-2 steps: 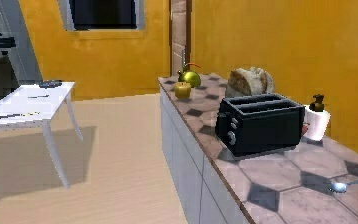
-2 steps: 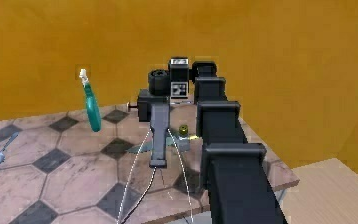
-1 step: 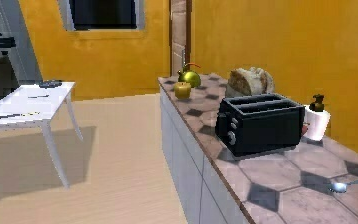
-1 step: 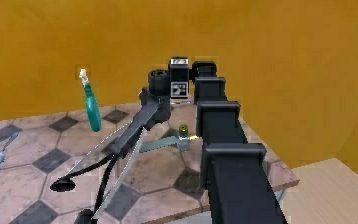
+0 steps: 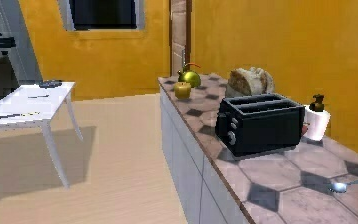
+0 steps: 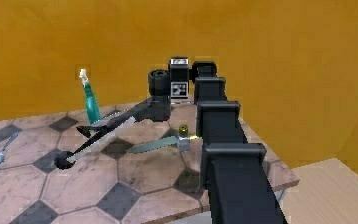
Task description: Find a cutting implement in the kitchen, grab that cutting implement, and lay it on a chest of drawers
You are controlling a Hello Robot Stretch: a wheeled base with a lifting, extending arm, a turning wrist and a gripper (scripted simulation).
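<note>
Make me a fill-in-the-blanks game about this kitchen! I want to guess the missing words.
1. The toaster is coloured ____.
2. The wall behind it is painted ____.
3. Behind the toaster sits a loaf of ____.
4. In the arm side view, the knife lies flat on the kitchen ____.

Missing words: black, yellow, bread, counter.
</note>
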